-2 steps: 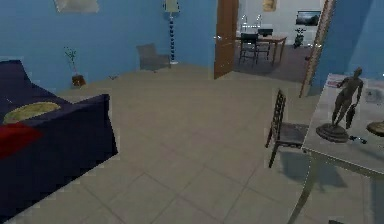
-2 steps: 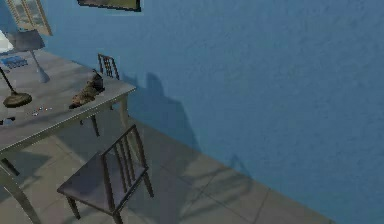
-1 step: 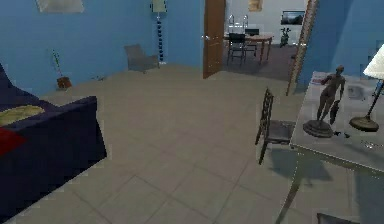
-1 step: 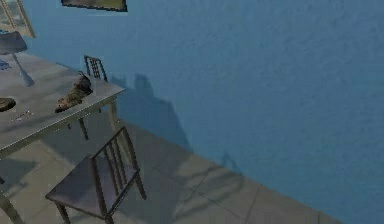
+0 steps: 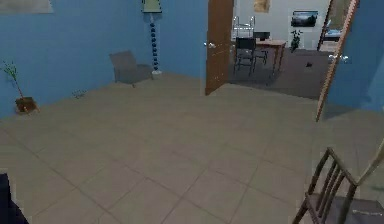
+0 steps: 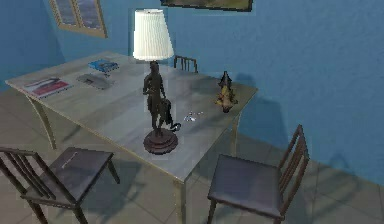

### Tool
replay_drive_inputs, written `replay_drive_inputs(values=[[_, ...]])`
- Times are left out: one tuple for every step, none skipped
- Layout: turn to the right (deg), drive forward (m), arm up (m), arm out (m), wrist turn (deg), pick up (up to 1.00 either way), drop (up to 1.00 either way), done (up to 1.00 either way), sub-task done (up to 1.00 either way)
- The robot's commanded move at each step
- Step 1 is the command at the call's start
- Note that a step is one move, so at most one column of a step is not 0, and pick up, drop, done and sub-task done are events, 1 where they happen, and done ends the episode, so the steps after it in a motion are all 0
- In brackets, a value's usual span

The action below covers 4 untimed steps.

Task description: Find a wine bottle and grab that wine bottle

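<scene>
Topping the table [image 6: 105, 118]: figure lamp [image 6: 157, 98], books [image 6: 48, 87]; chairs [image 6: 252, 185] nearby.

A dark block [image 5: 6, 203] sits in the forward view's bottom left corner, close under the camera; whether it belongs to the robot's body cannot be told.

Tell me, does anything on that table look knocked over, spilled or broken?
Nothing stands out: the statue lamp stands upright on the table, and the books lie flat.
</scene>
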Motion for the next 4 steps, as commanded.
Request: replay_drive_inputs(values=[[3.0,0.0,0.0,0.0,0.0,0.0,0.0,0.0,0.0],[0.0,0.75,0.0,0.0,0.0,0.0,0.0,0.0,0.0],[24.0,0.0,0.0,0.0,0.0,0.0,0.0,0.0,0.0],[0.0,1.0,0.0,0.0,0.0,0.0,0.0,0.0,0.0]])
